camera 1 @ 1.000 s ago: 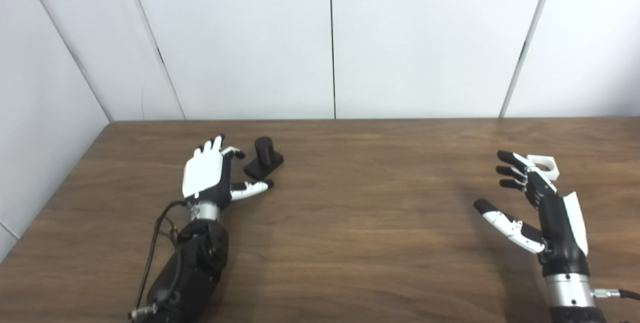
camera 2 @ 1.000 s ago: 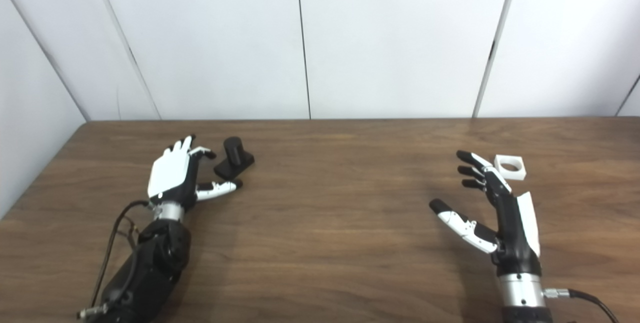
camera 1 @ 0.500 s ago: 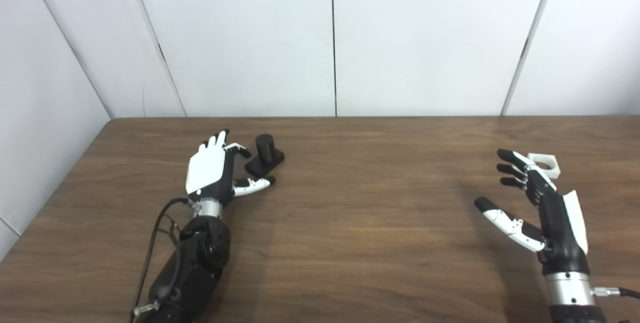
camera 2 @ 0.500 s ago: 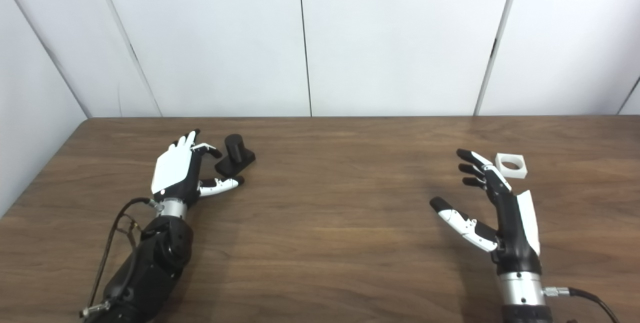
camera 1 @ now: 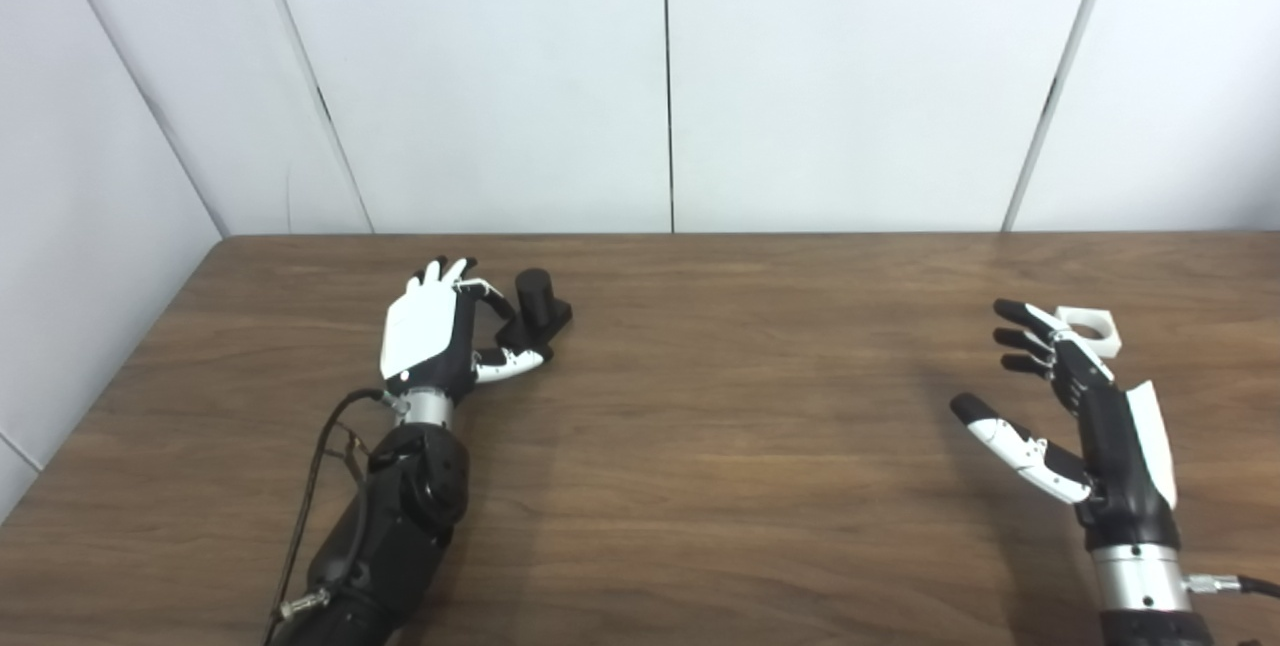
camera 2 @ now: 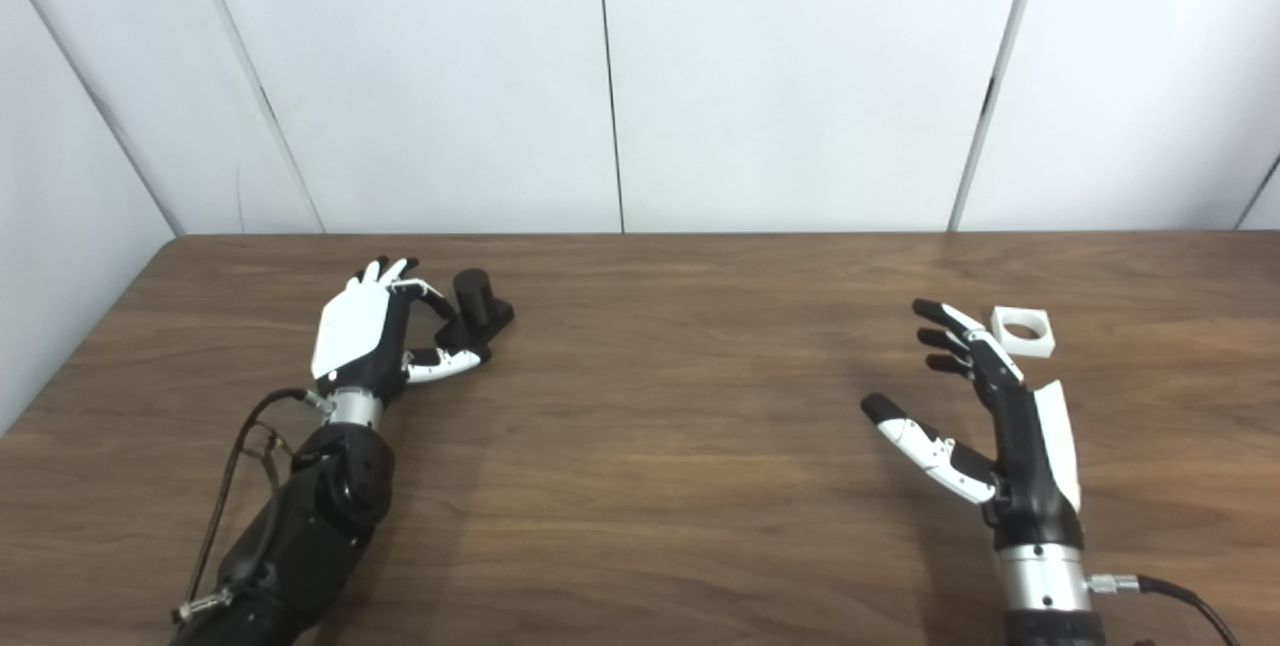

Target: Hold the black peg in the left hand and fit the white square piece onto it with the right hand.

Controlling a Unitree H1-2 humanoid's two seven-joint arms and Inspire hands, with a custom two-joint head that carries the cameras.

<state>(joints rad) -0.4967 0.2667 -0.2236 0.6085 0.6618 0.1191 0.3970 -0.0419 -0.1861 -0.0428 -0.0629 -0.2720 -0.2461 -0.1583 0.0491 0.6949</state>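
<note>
The black peg (camera 1: 535, 298), a short cylinder on a square base, stands on the wooden table (camera 1: 720, 406) at the left. My left hand (camera 1: 432, 331) lies beside it on its left. Its index finger curls to the base from the left and its thumb presses the near edge, so the base is pinched while it rests on the table. The white square piece (camera 2: 1022, 332), with a round hole, lies flat at the far right. My right hand (camera 2: 985, 411) stands open just left of it, fingertips close to it, with nothing held.
White wall panels (camera 1: 660, 76) rise behind the table's far edge and along its left side. A cable (camera 1: 320, 466) loops beside my left forearm.
My left hand has moved forward and curled its index finger and thumb around the peg's base, nudging the peg slightly right. My right hand and the white piece have stayed put.
</note>
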